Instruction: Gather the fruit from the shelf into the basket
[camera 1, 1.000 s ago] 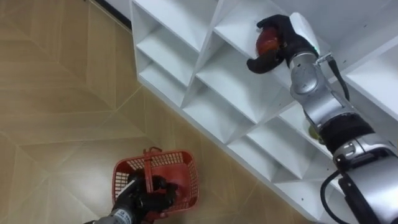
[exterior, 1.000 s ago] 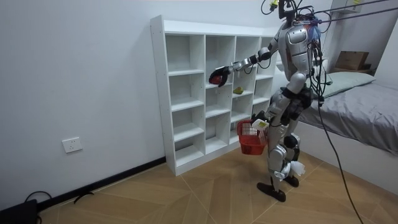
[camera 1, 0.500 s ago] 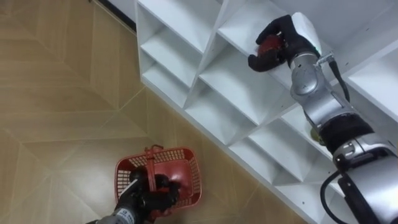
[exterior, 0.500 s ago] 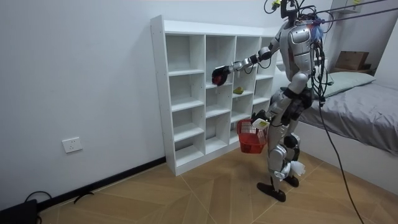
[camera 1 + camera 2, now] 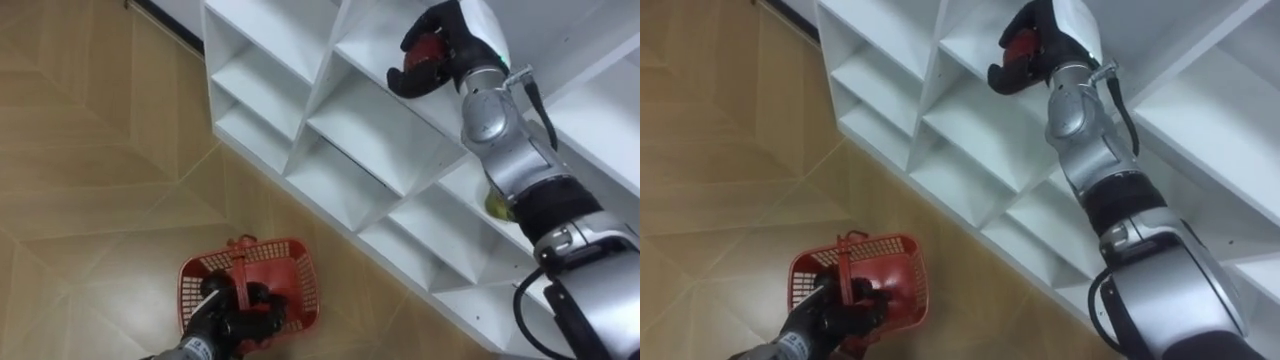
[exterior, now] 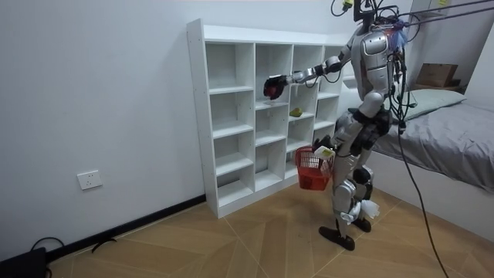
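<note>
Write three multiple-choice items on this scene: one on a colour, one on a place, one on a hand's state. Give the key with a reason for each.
1. What colour is the basket?
A. blue
B. red
C. white

2. Where is the red fruit?
A. in the basket
B. on a table
C. in the right hand, up at the white shelf unit

3. What is the left hand doing?
A. hanging open
B. shut on the basket's handle
C. pressing flat on a shelf

Key:
1 B: the basket's mesh walls and handle are red.
2 C: the right hand's fingers curl round the fruit in front of an upper compartment.
3 B: the left hand's fingers wrap the handle and carry the basket low, above the wooden floor.
</note>
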Robot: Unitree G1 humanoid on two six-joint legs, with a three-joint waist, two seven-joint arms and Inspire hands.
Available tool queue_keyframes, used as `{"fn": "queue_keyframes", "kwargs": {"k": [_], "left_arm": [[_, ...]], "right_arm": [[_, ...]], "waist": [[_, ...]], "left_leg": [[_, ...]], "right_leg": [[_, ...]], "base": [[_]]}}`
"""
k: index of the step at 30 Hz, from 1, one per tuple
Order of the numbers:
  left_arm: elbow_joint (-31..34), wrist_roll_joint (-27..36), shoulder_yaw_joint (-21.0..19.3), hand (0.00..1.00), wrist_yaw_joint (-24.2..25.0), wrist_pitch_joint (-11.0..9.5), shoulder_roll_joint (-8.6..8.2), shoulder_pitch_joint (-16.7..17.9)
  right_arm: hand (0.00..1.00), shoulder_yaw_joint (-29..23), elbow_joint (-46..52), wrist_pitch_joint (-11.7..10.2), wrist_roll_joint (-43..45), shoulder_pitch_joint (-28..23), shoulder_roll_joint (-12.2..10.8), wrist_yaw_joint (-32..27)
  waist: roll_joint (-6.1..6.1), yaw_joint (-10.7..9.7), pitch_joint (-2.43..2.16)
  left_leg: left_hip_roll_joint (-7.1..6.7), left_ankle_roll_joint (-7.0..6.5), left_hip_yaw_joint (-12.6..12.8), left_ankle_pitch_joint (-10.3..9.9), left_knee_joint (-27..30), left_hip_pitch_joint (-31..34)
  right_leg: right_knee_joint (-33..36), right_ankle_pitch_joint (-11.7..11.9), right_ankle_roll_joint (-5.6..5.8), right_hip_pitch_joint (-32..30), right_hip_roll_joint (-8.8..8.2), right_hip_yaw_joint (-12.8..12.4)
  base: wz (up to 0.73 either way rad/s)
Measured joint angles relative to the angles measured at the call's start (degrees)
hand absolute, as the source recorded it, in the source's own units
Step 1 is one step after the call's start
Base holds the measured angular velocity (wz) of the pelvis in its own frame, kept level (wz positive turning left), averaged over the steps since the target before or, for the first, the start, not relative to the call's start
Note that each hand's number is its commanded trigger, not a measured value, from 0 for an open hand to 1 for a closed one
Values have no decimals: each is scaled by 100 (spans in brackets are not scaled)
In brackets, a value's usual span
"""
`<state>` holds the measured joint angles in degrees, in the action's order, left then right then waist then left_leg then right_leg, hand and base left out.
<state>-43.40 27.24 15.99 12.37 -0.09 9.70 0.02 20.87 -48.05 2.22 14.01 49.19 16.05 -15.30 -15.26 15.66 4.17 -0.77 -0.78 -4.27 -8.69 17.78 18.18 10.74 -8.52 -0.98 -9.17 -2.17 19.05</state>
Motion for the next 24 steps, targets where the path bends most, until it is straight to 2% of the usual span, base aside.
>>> {"fn": "queue_keyframes", "kwargs": {"k": [4,9,12,16,20,22,24], "left_arm": [[442,6,64,100,-83,39,-4,170],[870,25,136,100,-93,168,-165,334],[1006,138,226,100,-94,183,-182,336],[1099,135,232,100,-94,208,-246,326],[1203,203,274,100,-173,258,-247,315],[1206,358,345,100,-261,258,-247,292],[1216,468,477,100,-321,256,-259,238]], "right_arm": [[100,-31,819,31,7,-232,-14,23],[100,-24,1421,32,4,-418,-41,55],[100,-23,2092,18,-1,-751,-58,57],[100,-23,2476,-17,83,-1098,-77,111],[100,-23,2599,-2,196,-1556,-119,262],[100,-23,2711,34,195,-1683,-227,354],[100,-15,2871,15,189,-1800,-306,470]], "waist": [[33,-150,-35],[254,-198,-190],[343,-295,-238],[416,-455,-260],[461,-578,-259],[521,-600,-266],[619,-705,-261]], "left_leg": [[10,3,44,0,16,-71],[18,2,112,-1,-71,-435],[27,5,143,1,-115,-613],[35,8,197,4,-150,-705],[67,9,294,4,-141,-751],[86,8,368,3,-158,-791],[83,7,407,12,-227,-876]], "right_leg": [[1,12,-11,61,15,-25],[-12,14,-8,352,10,-132],[-13,14,-8,508,9,-165],[-6,16,-10,588,8,-190],[13,34,-24,596,28,-309],[18,43,-26,595,34,-364],[19,50,-26,633,33,-404]], "base": [[-6],[-7],[-5],[-8],[-12],[-17],[-12]]}}
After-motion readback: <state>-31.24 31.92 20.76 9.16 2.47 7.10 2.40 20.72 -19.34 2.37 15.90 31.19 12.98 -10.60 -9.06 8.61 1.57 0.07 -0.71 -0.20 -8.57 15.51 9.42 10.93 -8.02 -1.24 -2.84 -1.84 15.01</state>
